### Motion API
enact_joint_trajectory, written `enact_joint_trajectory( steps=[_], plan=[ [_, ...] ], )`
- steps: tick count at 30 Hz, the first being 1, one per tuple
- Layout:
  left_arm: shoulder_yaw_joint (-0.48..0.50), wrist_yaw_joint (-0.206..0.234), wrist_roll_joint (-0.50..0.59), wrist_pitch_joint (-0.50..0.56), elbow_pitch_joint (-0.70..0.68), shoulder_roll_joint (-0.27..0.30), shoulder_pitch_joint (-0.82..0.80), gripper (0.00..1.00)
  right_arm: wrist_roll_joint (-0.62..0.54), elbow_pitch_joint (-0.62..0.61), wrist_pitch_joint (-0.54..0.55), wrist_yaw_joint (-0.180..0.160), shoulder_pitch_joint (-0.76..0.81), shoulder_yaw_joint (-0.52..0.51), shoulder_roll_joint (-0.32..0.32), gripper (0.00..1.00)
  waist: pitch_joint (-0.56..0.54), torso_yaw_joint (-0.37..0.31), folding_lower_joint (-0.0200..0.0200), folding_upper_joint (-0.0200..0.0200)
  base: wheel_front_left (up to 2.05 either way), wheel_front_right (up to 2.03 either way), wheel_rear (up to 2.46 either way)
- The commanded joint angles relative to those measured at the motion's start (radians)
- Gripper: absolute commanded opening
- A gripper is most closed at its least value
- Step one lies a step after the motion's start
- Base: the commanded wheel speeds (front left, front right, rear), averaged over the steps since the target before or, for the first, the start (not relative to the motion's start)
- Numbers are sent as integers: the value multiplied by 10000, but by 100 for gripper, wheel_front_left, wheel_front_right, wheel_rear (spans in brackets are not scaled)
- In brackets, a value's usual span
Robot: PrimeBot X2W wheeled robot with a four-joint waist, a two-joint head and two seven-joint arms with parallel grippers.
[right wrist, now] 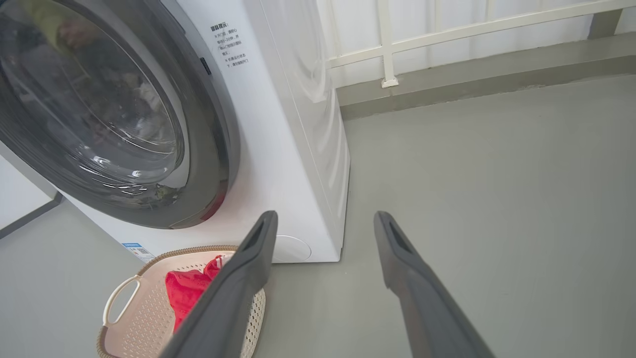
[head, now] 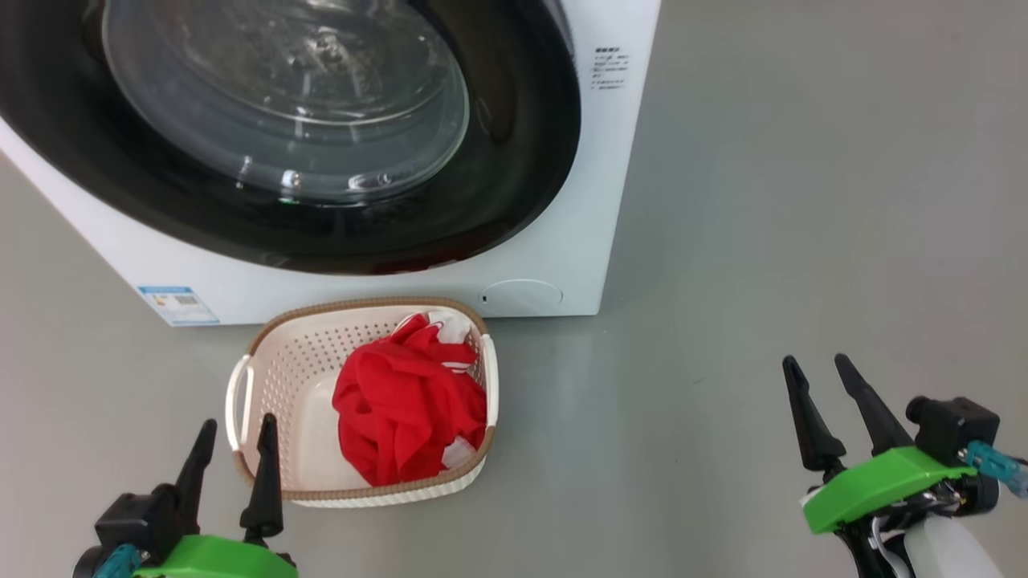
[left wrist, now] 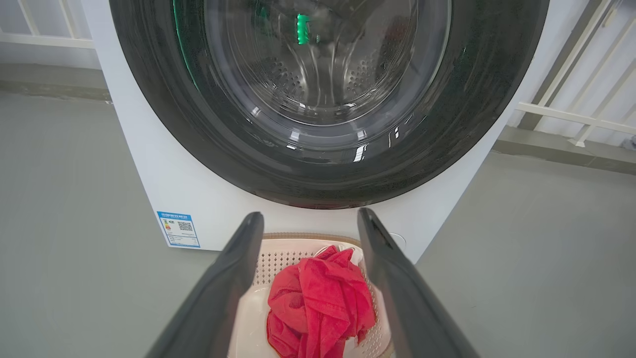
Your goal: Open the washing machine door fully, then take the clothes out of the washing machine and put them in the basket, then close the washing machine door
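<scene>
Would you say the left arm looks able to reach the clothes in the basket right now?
Probably yes: the open left pincer hangs close by the basket, and the clothes lie uncovered in it with nothing between.

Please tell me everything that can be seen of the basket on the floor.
The basket is small, cream-white plastic, a rounded rectangle with perforated walls, a brown woven-look rim and white side handles. It stands upright on the grey floor, close before the washing machine. Red clothes lie inside, toward its right.
</scene>
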Motion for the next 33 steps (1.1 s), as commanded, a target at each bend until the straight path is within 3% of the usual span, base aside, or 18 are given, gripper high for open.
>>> enact_joint_trajectory(
  steps=[1, 30, 31, 33],
  plan=[
    [345, -29, 85, -82, -184, 277, -44, 100, 29, -290, -46, -19, 114, 144, -30, 100, -133, -123, 0, -1, 0, 0, 0],
    [678, -29, 348, -82, -575, 184, 288, 100, -27, -445, -46, -19, 576, -60, 17, 100, -320, -167, 0, -1, 0, 0, 0],
    [333, 0, 258, 0, -317, 42, 431, 0, 24, -198, 2, 0, 601, -287, 72, 0, -321, -167, 0, -1, 0, 0, 0],
    [297, 2, 257, 36, -71, -56, 476, 0, 19, 56, 6, 0, 631, -276, 169, 0, -321, -166, 0, -1, 0, 0, 0]
  ],
)
